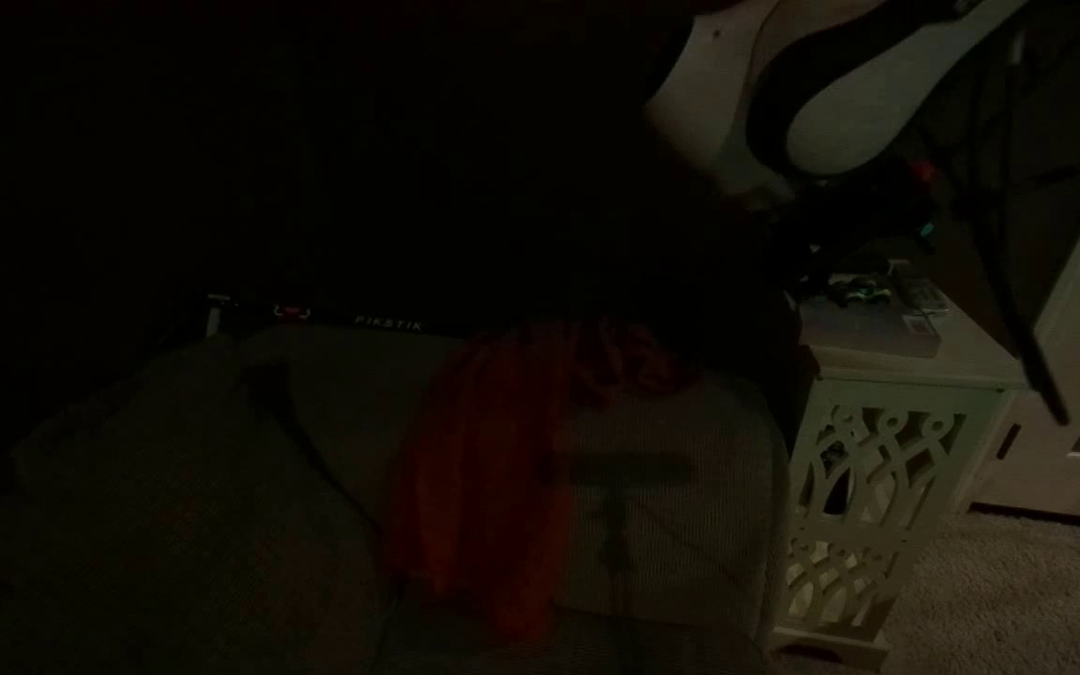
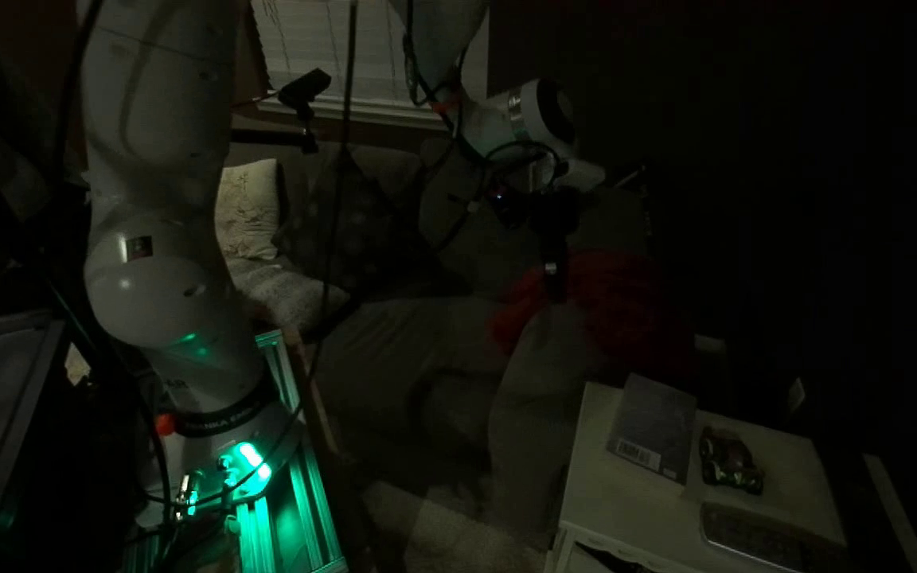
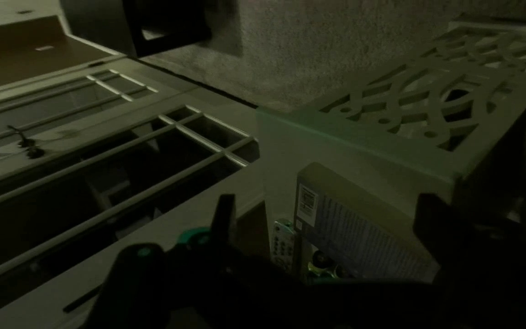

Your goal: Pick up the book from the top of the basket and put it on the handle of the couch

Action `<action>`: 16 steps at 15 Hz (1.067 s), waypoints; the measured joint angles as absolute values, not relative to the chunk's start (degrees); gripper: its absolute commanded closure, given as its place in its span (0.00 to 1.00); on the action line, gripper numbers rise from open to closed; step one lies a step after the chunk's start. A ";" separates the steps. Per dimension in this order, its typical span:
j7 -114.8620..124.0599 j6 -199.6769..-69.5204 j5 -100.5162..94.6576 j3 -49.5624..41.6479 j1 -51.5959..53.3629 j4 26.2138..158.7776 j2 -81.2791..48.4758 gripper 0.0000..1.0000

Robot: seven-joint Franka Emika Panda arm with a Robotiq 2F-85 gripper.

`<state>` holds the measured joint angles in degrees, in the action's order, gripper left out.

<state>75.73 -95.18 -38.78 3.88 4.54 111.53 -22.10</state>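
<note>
Well, the dark couch (image 2: 395, 342) has a broad, padded, grey-beige armrest (image 2: 534, 398). Just beside it stands a tall, white, box-shaped basket (image 2: 649, 517) with curly holes in its side. A crumpled red-orange cloth (image 1: 484, 487) hangs over the couch. The black claw (image 3: 328, 198) has its two fingers wide apart. The pale grey, oblong book (image 2: 653, 418) lies flat on the basket's top, close to the edge above the curly holes. Its long side runs along that edge, and the end with a striped white label (image 3: 307, 204) points away from the armrest. The claw hangs apart from it. Near the label end lies a slim grey remote (image 3: 283, 240) with buttons. A little toy car (image 2: 729, 461) with green bits sits just beside the book.
</note>
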 measured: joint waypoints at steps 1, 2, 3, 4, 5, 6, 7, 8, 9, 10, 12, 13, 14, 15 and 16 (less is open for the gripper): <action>75.63 -92.24 -38.78 2.94 5.38 108.48 -25.26 0.00; 74.87 -89.28 -38.79 1.93 6.02 105.39 -28.27 0.00; 73.74 -86.53 -38.79 0.92 6.38 102.35 -31.00 0.00; 72.21 -84.47 -38.79 -0.06 6.45 99.32 -33.54 0.00; 69.20 -84.14 -38.58 -0.71 6.14 96.32 -35.78 0.00; 68.32 -84.19 -38.57 -1.22 5.98 94.69 -37.01 0.00; 68.34 -84.22 -38.57 -1.50 6.02 94.66 -37.28 0.00; 68.40 -84.22 -38.57 -1.51 6.15 94.85 -37.23 0.00; 68.47 -84.22 -38.57 -1.50 6.37 95.03 -37.08 0.00; 68.49 -84.22 -38.57 -1.50 6.53 95.05 -37.06 0.00; 68.51 -83.42 -38.06 -1.67 6.62 94.83 -37.36 0.00; 68.51 -82.58 -37.67 -2.01 6.62 94.11 -38.00 0.00; 68.52 -81.94 -37.62 -2.47 6.65 92.99 -39.04 0.00; 68.52 -81.41 -37.63 -3.01 6.68 91.59 -40.49 0.00; 68.44 -80.93 -37.64 -3.52 6.69 89.92 -42.34 0.00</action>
